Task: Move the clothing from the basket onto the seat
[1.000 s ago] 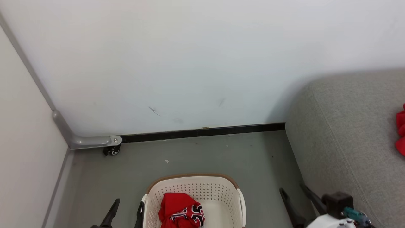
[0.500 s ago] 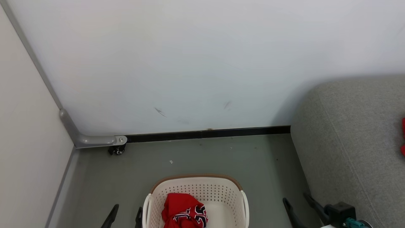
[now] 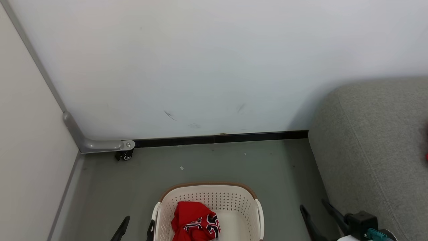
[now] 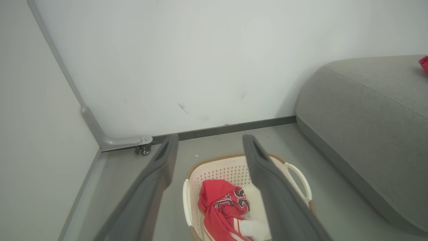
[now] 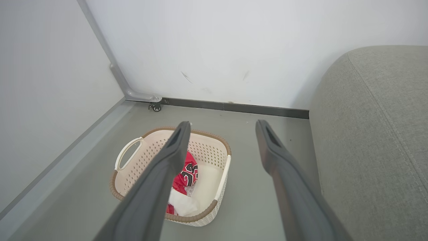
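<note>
1. Your head camera has swung slightly left, pushing the large grey woven-fabric sofa seat [image 3: 374,150] further right in its view.
2. Bright red lettered clothing [image 3: 194,222] lies in the cream perforated plastic basket [image 3: 207,185] on the floor [image 3: 217,164] beside that seat.
3. Both the left gripper [image 3: 138,222] and the right gripper [image 3: 313,205] hang spread wide and empty, flanking the basket.
4. Descend carelessly and a finger could snag the basket's wall and drag it; a shallow pinch may drop cloth short.

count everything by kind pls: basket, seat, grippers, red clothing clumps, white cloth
basket: 1
seat: 1
grippers: 2, left gripper, right gripper
red clothing clumps: 2, basket clump, seat clump
white cloth: 1
total: 7
</note>
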Robot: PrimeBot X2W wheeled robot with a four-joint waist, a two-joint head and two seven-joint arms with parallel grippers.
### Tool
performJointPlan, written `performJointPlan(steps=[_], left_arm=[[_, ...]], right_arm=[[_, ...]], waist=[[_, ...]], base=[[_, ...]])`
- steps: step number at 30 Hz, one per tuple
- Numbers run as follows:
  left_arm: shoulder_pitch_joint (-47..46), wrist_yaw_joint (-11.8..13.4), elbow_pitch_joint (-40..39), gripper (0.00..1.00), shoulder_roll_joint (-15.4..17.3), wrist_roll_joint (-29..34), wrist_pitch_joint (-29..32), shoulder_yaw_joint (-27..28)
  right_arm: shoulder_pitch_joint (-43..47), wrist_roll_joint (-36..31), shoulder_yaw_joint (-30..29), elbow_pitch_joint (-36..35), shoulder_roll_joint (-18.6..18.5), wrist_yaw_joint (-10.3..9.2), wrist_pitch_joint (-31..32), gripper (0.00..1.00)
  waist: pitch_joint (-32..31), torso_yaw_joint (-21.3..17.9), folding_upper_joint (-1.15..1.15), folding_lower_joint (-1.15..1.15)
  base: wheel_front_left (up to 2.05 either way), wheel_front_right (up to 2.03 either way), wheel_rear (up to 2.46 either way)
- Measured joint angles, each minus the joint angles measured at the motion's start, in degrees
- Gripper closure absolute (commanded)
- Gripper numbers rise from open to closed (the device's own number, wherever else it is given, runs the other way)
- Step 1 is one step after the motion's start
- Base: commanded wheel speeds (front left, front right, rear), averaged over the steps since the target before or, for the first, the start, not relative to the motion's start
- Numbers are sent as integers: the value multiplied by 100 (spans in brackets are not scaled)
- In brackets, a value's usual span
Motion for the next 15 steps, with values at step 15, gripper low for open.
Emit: performJointPlan(steps=[15], left_arm=[[-2, -102, 44, 0, -31, 80, 0, 14]], right_arm=[[122, -38, -175, -42, 54, 0, 0, 0]], waist=[[57, 44, 0, 0]], base=[[0, 0, 0]])
